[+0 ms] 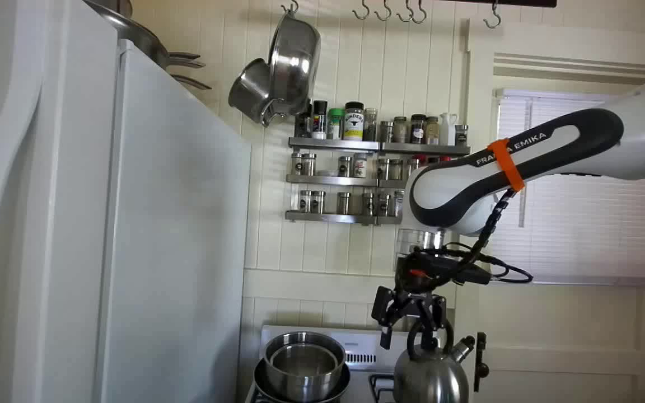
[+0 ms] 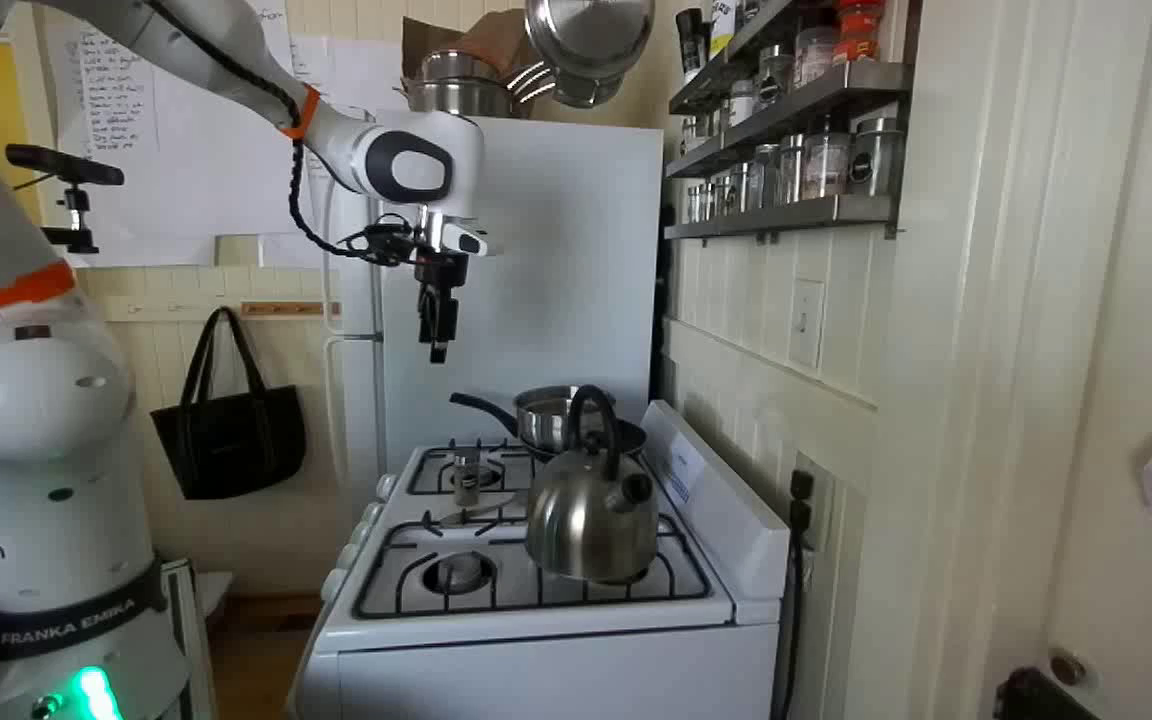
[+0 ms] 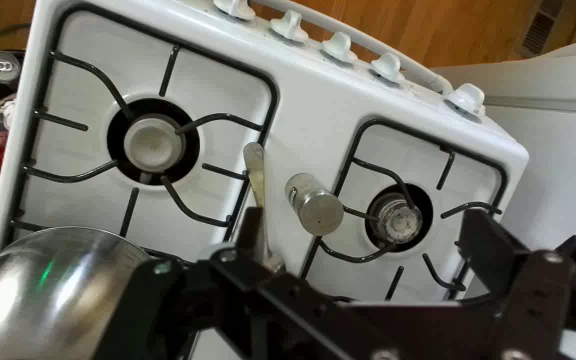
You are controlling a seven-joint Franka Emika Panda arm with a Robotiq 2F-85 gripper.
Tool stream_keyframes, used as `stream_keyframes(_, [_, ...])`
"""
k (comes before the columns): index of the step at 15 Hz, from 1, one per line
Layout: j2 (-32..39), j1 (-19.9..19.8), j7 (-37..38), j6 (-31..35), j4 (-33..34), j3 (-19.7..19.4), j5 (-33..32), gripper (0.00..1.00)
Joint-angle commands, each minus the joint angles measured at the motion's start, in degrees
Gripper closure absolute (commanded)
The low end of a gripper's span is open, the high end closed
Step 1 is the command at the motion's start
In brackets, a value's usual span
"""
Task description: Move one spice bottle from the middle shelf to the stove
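One spice bottle, a small clear jar with a silver lid, stands upright on the white stove, between the two burner grates. The bottle shows in an exterior view, and the wrist view shows its lid and side. My gripper is open and empty, pointing down well above the stove. It also shows in both exterior views, apart from the bottle. The middle shelf holds several jars; the arm hides its right part. The shelf also shows in the other view angle.
A steel kettle stands on the stove's back near burner. Steel pots sit in a dark pan on the far back burner. A flat utensil lies beside the bottle. The tall white fridge borders the stove. Pans hang near the rack.
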Motion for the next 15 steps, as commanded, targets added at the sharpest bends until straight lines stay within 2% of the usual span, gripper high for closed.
stream_keyframes(1, [0.00,-0.22,-0.07,-0.13,0.08,0.18,0.05,0.00])
stream_keyframes(3, [0.00,-0.22,-0.07,-0.13,0.08,0.18,0.05,0.00])
stream_keyframes(6, [2.57,-3.48,6.30,3.84,2.97,1.55,-7.37,0.00])
stream_keyframes(9, [3.87,-5.88,11.99,6.61,8.36,2.46,-14.83,0.00])
stream_keyframes(15, [3.67,-7.82,19.14,9.03,20.79,4.32,-25.65,0.00])
